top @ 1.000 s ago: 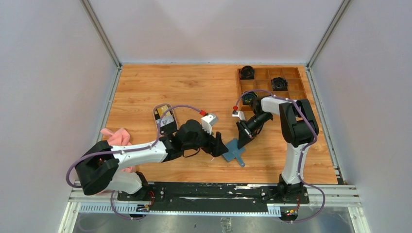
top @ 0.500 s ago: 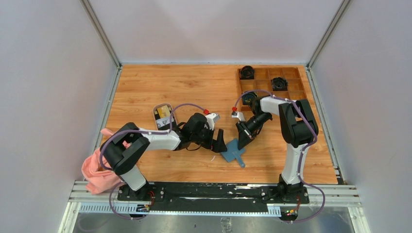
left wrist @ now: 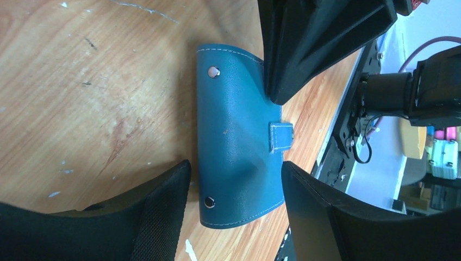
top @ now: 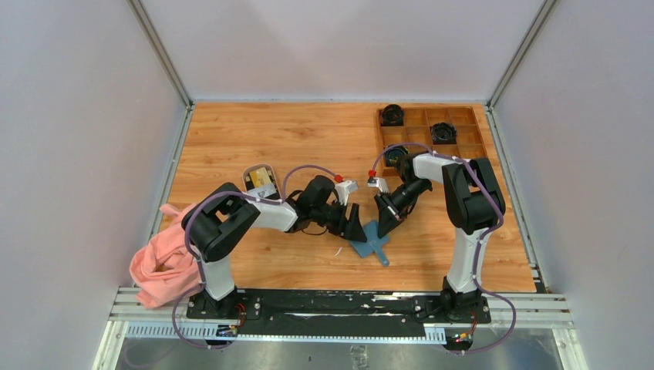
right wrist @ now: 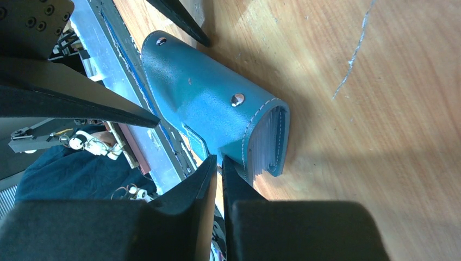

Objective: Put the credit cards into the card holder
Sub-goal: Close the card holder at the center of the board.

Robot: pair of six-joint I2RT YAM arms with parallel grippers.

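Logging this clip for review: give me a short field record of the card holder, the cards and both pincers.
card holder: teal, folded, outer side up on the table
left pincer: open, one finger on either side of the holder
right pincer: shut, apparently pinching the holder's edge
credit cards: yellowish one visible in the white dish, partly behind the left arm

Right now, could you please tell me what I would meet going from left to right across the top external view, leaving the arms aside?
pink cloth → small dish holding the credit cards → card holder → wooden tray
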